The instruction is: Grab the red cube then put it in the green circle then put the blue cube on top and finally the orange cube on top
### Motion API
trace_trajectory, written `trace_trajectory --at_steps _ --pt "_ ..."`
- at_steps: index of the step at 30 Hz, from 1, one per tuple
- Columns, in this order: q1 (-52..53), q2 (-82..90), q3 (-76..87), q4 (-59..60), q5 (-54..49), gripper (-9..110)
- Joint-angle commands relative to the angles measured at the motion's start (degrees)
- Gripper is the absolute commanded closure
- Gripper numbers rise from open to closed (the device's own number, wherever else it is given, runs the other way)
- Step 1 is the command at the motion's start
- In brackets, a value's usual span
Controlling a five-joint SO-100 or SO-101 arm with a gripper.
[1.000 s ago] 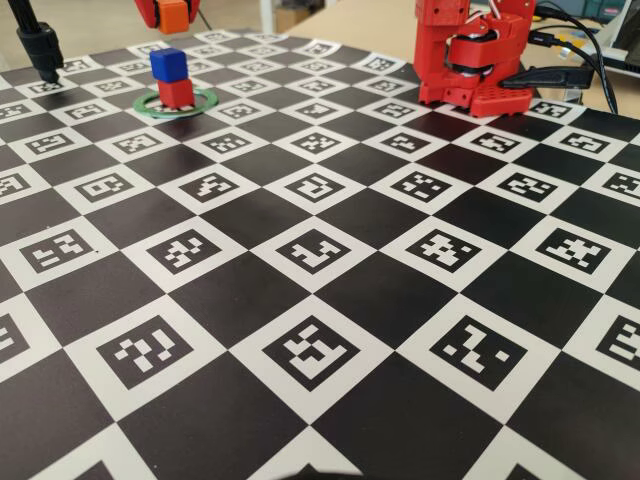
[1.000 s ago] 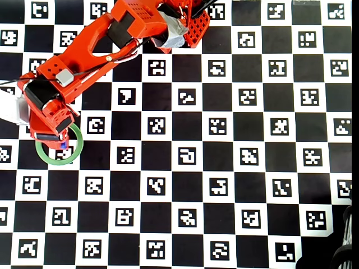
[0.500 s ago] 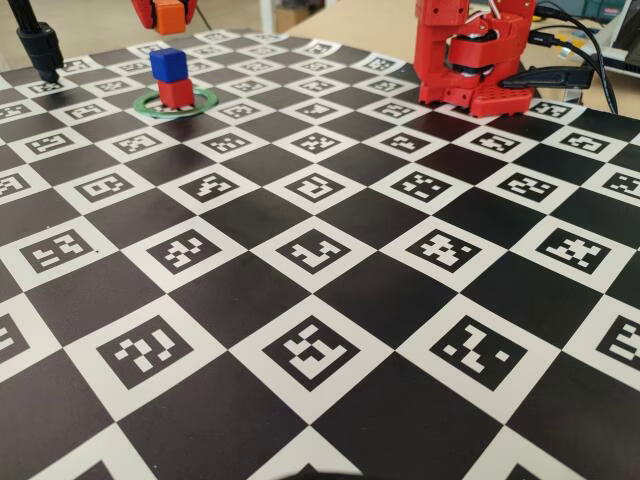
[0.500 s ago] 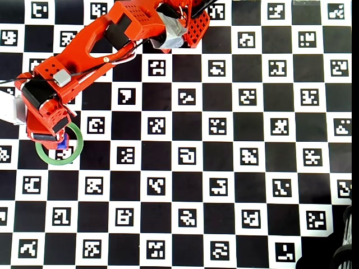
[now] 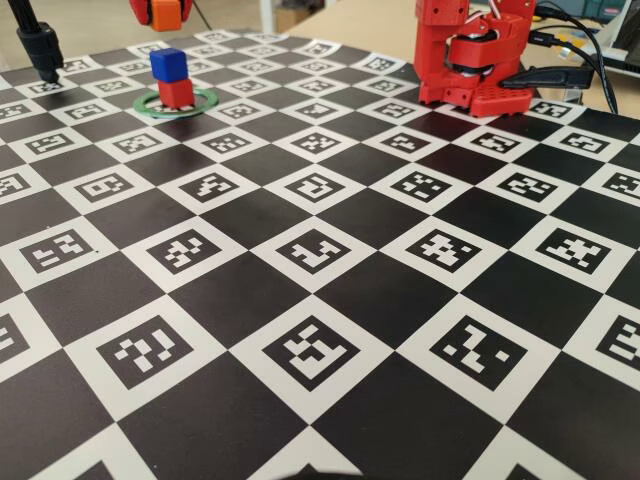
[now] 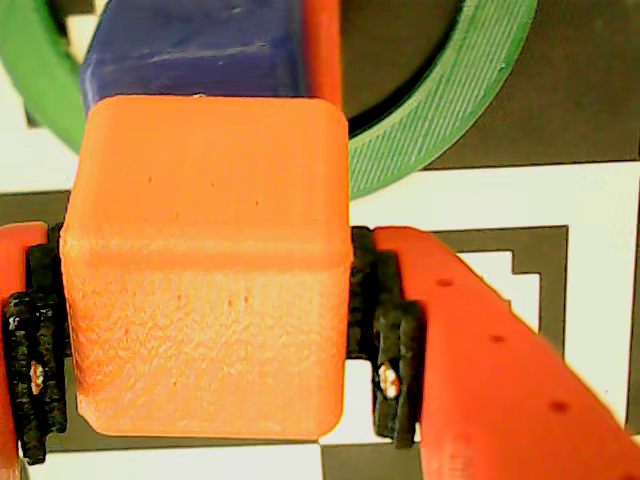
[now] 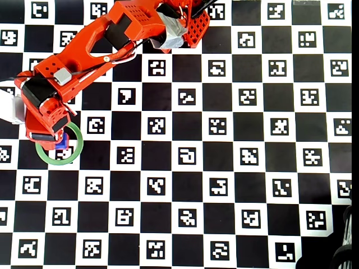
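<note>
1. The hand [image 6: 210,350] is clamped on the small matte bright-orange plastic cube [image 6: 205,270]. In the wrist view you can see the black ribbed pads [image 6: 385,330] pressing both its sides, and the cube's front face has that grainy 3D-printed texture with softly rounded edges.
2. Right behind it in that same view sits the deep-blue plastic cube [image 6: 195,50], smooth on top, with a sliver of the red plastic cube [image 6: 322,50] showing along its right side.
3. The thin flat green ring [image 6: 440,110] has fine printed ridges up close; its open centre shows the board.
4. The fixed view gives what the wrist one can't: the blue cube [image 5: 168,64] stacked squarely on the red cube [image 5: 176,92], inside the green ring [image 5: 205,101], with the orange cube [image 5: 164,13] held up in the air above and slightly behind the stack, not touching it.
5. From overhead, the red arm [image 7: 84,50] covers most of the stack; only a corner of the blue cube [image 7: 60,143] peeks out inside the ring [image 7: 76,148].
6. The surface [image 5: 330,330] is a black-and-white checkerboard with coded markers in the white squares.
</note>
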Motion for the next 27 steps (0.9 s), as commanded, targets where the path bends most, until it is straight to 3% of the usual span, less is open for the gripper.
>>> trace_trajectory --at_steps 1,27 --pt "-0.6 2.5 -4.6 5.5 0.3 107" --pt "-1.6 1.1 -5.8 5.5 1.8 107"
